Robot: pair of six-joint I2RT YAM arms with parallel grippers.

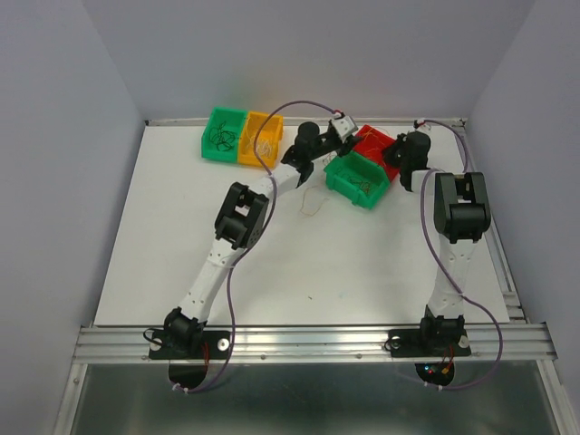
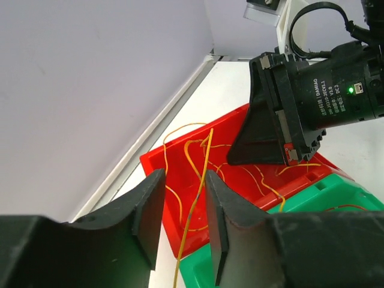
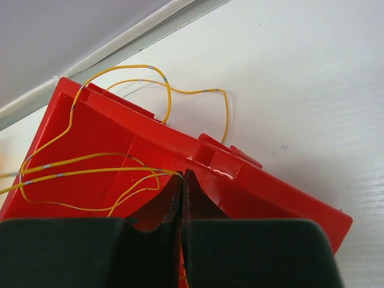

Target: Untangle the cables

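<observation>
Cables (image 3: 90, 174), yellow, lay looped in red bin (image 3: 252, 186) at tabletop's (image 3: 300, 90) 1 o'clock, a few loops spilling over its rim. R end effector (image 3: 182, 177) was pinched shut, strands running into its tips. L end effector (image 2: 183, 180) stood part-open, one yellow strand passing btwn its fingers. Loose strand (image 1: 313, 201) lay at green bin's (image 1: 355, 181) 8 o'clock.
</observation>
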